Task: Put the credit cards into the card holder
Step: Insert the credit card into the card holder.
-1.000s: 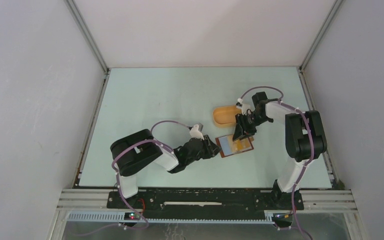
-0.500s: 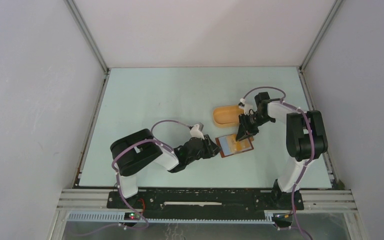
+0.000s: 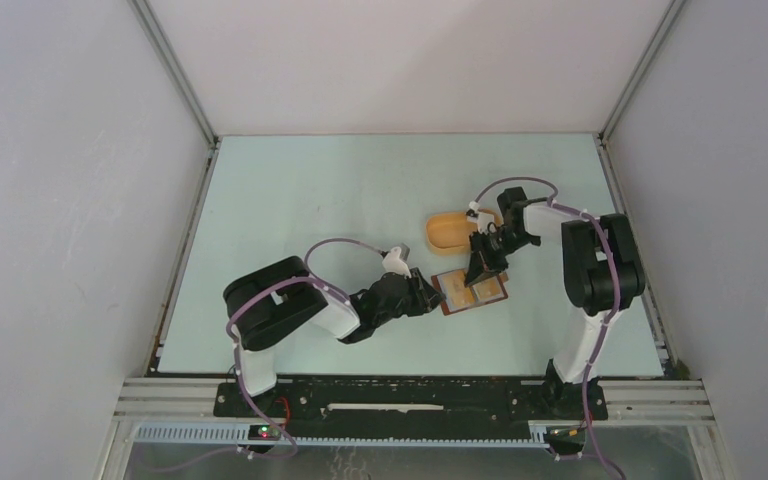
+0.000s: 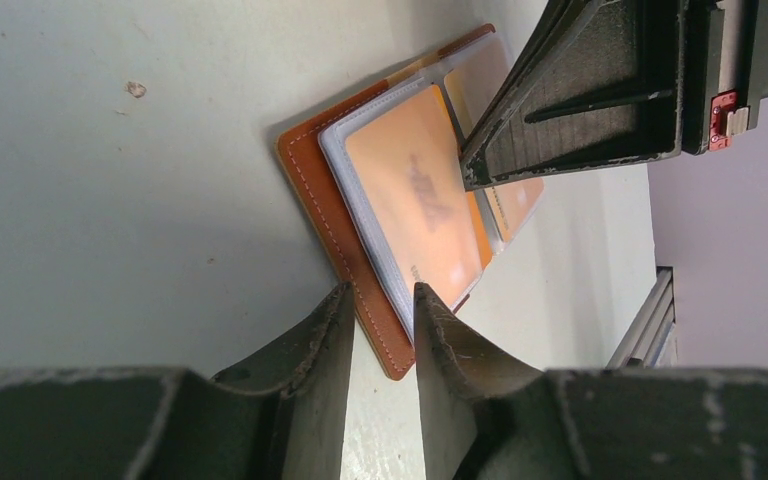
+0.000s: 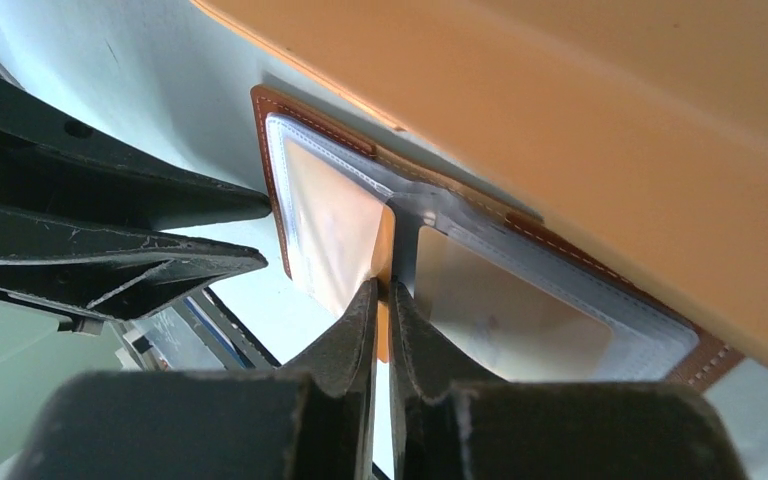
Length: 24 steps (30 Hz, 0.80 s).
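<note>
The card holder (image 3: 470, 290) lies open on the table, brown leather (image 4: 315, 190) with clear sleeves with orange cards in them. My left gripper (image 3: 432, 296) is at its near left corner. Its jaws (image 4: 380, 300) are narrowly open, with that corner between the tips. My right gripper (image 3: 478, 272) comes down from the far side. Its jaws (image 5: 384, 290) are almost together at the fold between the two sleeves. Whether they pinch anything I cannot tell. No loose credit cards are in view.
An orange-yellow oval tray (image 3: 448, 230) sits just behind the card holder, and its rim (image 5: 610, 120) hangs over the right wrist view. The left fingers (image 5: 160, 230) and right fingers (image 4: 580, 110) nearly meet over the holder. The table's right rail (image 3: 650, 310) is some way off.
The right jaws have closed from partly open to nearly shut over the holder's fold. A bluish patch on the holder's left half now looks orange. The left arm has barely moved.
</note>
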### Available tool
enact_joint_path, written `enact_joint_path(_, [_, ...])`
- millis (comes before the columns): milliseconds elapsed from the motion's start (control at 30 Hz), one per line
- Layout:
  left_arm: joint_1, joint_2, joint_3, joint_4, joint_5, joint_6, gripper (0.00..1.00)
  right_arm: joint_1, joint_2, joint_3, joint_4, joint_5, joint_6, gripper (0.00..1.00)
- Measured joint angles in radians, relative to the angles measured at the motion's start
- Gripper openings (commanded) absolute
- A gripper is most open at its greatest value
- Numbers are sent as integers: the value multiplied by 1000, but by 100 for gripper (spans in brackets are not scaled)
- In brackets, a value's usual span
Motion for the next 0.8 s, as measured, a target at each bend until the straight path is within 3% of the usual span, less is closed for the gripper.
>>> enact_joint_path(167, [0, 0, 0, 0, 0, 0, 35, 11, 12, 2, 2, -14, 1, 16])
enact_joint_path(533, [2, -47, -19, -35, 6, 31, 44, 4, 4, 10, -26, -67, -44, 39])
enact_joint_path(800, [4, -199, -79, -107, -14, 116, 47, 4, -113, 10, -61, -53, -130, 39])
